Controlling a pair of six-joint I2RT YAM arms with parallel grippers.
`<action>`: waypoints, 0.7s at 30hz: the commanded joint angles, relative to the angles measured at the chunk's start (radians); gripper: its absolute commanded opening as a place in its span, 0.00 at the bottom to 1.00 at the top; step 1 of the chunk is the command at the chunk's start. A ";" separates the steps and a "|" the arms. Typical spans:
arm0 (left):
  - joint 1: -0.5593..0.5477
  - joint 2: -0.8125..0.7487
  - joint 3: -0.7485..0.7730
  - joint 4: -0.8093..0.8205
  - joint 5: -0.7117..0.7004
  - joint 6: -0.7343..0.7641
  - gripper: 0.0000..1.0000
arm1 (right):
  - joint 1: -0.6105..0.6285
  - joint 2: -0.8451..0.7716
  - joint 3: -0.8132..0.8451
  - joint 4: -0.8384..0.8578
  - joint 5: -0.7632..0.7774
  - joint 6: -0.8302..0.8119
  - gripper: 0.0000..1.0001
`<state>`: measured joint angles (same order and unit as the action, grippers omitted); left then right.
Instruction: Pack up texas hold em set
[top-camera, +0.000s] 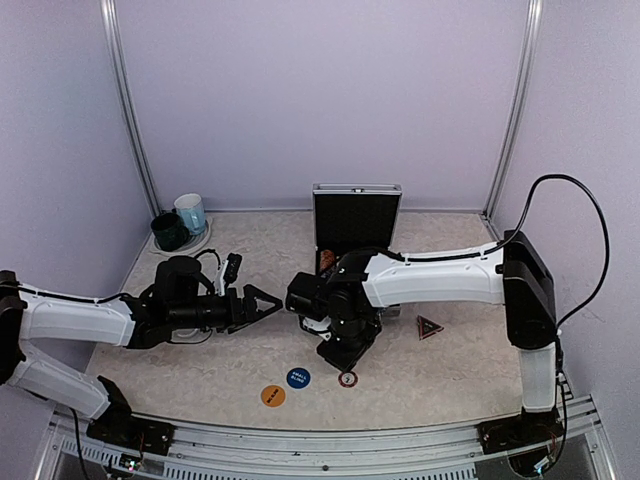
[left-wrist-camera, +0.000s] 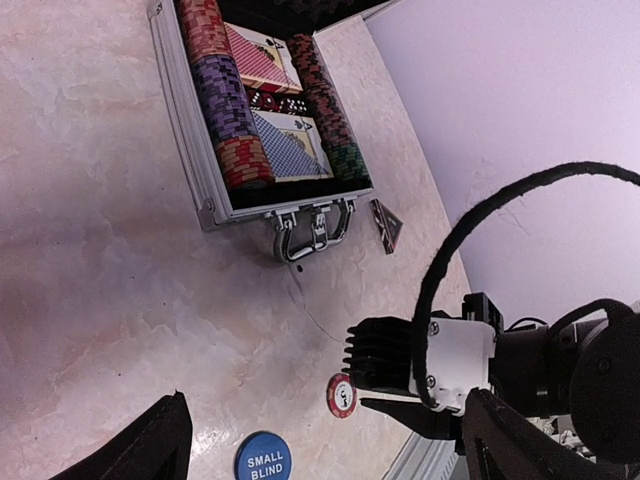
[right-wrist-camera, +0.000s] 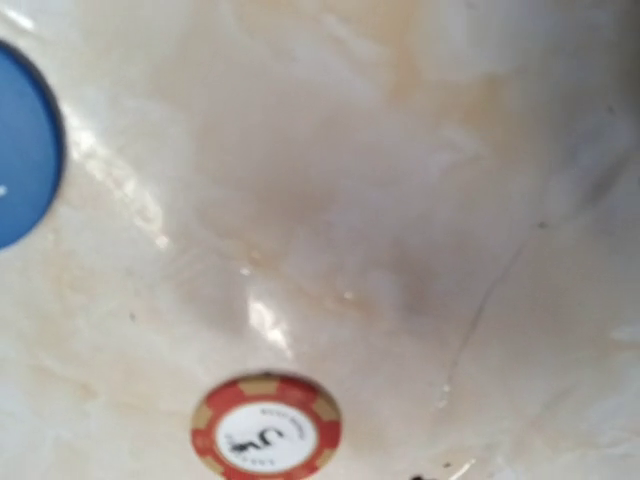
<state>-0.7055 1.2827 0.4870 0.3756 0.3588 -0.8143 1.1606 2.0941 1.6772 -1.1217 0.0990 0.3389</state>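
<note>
At the table's (top-camera: 180, 375) front, an orange button (top-camera: 273, 396), a blue small-blind button (top-camera: 298, 378) and a red poker chip (top-camera: 347, 379) are lying. The right end effector (top-camera: 338, 358) is hovering just behind the chip, its jaws apart, how wide impossible to tell. The left end effector (top-camera: 262, 304) is hanging spread wide. Farther back, the open aluminium case (top-camera: 356, 222) is holding chip stacks (left-wrist-camera: 232, 100) and card decks (left-wrist-camera: 285, 150).

Robot lab booth (plain lilac walls (top-camera: 320, 100), aluminium posts (top-camera: 130, 110), marbled tabletop (top-camera: 460, 370)).

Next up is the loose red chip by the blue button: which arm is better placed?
Right. The right gripper hangs just beside the red chip, and its wrist view shows the chip close below. The left gripper, open, sits farther off, aimed sideways.
</note>
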 joint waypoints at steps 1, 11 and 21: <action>-0.002 0.002 -0.010 0.033 0.009 -0.002 0.93 | -0.013 -0.042 -0.065 0.039 -0.038 0.018 0.38; -0.013 -0.005 -0.015 0.031 0.001 -0.008 0.93 | -0.050 -0.135 -0.227 0.222 -0.186 0.054 0.38; -0.021 0.004 -0.008 0.032 -0.003 -0.009 0.93 | -0.047 -0.118 -0.237 0.276 -0.225 0.076 0.40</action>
<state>-0.7189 1.2831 0.4797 0.3851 0.3584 -0.8227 1.1149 1.9846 1.4467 -0.8829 -0.0933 0.3969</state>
